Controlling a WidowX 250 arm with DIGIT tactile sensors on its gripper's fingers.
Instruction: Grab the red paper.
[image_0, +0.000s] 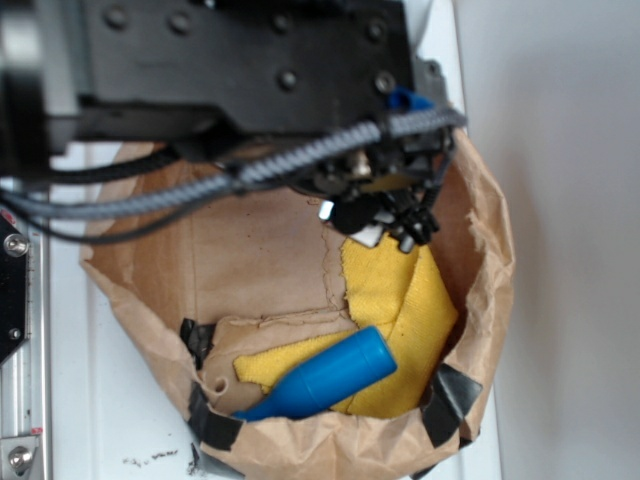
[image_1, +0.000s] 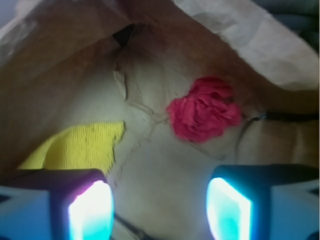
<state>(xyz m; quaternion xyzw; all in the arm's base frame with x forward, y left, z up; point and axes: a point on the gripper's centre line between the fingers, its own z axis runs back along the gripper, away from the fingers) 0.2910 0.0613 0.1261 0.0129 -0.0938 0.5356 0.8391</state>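
The red paper (image_1: 204, 114), a crumpled rose-like wad, lies on the floor of the brown paper bag (image_1: 250, 45) in the wrist view, ahead of the fingers and a little to the right. My gripper (image_1: 160, 210) is open, its two glowing pads wide apart over bare bag floor, nothing between them. In the exterior view the gripper (image_0: 385, 215) hangs inside the bag's upper part, above the yellow cloth (image_0: 395, 290). The red paper is hidden there, behind the arm.
A blue plastic bottle (image_0: 330, 380) lies across the yellow cloth (image_1: 80, 147) at the bag's near side. The brown bag's (image_0: 150, 330) rolled rim walls in all sides, patched with black tape (image_0: 450, 395). The black arm body (image_0: 240, 60) covers the top.
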